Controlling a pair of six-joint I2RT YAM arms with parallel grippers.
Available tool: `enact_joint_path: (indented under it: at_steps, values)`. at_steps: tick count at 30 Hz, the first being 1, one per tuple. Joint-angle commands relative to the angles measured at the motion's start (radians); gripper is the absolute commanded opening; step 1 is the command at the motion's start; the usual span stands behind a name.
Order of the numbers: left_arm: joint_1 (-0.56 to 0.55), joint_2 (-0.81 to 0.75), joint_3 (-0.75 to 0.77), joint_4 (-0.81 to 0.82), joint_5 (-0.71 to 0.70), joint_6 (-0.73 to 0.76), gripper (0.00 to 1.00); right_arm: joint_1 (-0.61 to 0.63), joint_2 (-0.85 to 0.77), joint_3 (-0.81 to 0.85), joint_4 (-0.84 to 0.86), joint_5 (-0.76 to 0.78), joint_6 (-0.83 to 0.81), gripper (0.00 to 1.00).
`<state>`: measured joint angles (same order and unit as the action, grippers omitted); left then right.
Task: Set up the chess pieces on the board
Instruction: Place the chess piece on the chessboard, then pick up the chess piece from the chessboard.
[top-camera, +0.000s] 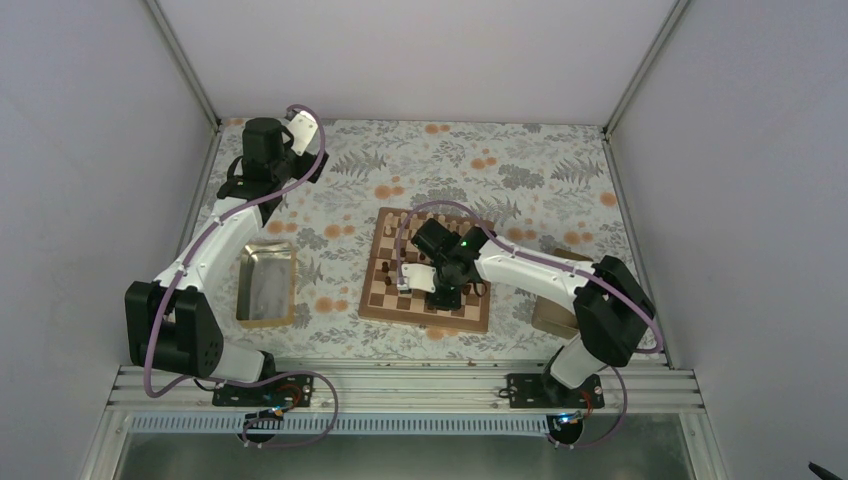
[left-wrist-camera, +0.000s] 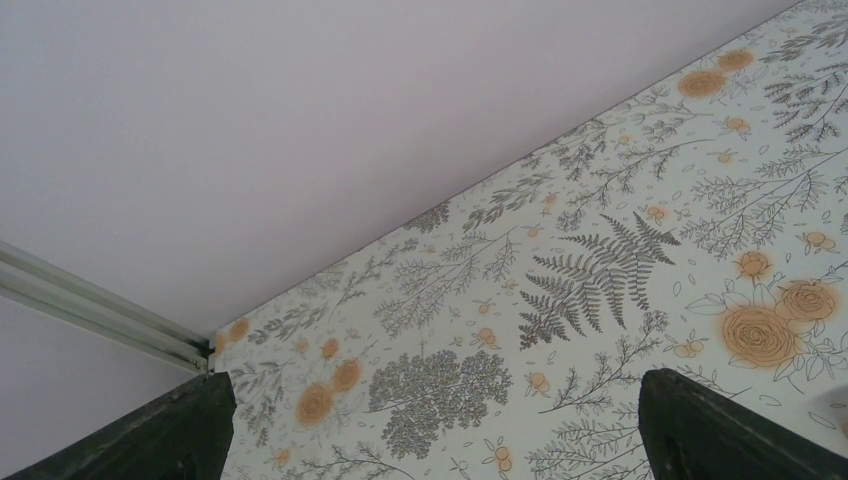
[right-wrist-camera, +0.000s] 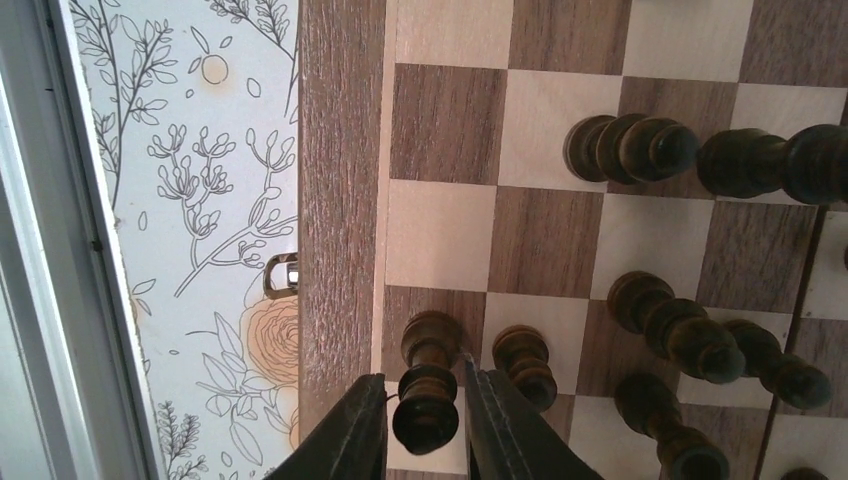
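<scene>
Right wrist close-up, tightly cropped: only one bordered edge of the board (right-wrist-camera: 340, 150) in frame; dark chess pieces (right-wrist-camera: 640, 145) standing on squares, several cut off right and bottom; right gripper (right-wrist-camera: 425, 405) astride one dark piece (right-wrist-camera: 428, 345) beside the border, jaws narrow, contact impossible to judge; left gripper (left-wrist-camera: 432, 400) far left over floral cloth (left-wrist-camera: 600, 280), jaws wide, nothing between; from above, board mid-table, centre masked by right arm (top-camera: 530, 265); right-hand tray (top-camera: 552, 312) mostly hidden.

Plain pale walls (top-camera: 400, 50) enclose a floral-patterned tabletop (top-camera: 520, 170); aluminium posts (top-camera: 640, 70) brace the corners.
</scene>
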<state>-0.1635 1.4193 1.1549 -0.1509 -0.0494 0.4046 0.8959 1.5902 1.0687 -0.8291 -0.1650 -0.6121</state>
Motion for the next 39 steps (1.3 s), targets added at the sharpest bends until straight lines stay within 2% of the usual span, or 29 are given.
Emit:
enact_joint_path:
  at_steps: [1, 6, 11, 19, 27, 39]
  values:
    - [0.007, 0.002, -0.003, 0.015, 0.017, 0.005, 1.0, 0.006, -0.035, 0.045, -0.036, 0.0, 0.009, 0.24]
    - [0.007, -0.004, -0.003, 0.014, 0.015, 0.007, 1.0, 0.003, -0.063, 0.105, -0.081, 0.005, 0.009, 0.28]
    - [0.007, -0.013, -0.007, 0.019, 0.009, 0.006, 1.0, -0.027, -0.086, 0.258, -0.107, 0.016, -0.003, 0.34]
    - [0.008, -0.019, -0.012, 0.018, 0.009, 0.005, 1.0, -0.08, 0.097, 0.407, -0.086, 0.041, -0.022, 0.36]
    - [0.013, -0.02, -0.012, 0.019, 0.006, 0.005, 1.0, -0.081, 0.232, 0.483, -0.091, 0.014, -0.001, 0.36]
    - [0.013, -0.02, -0.025, 0.028, 0.008, 0.008, 1.0, -0.082, 0.289, 0.466, -0.096, 0.029, 0.007, 0.36]
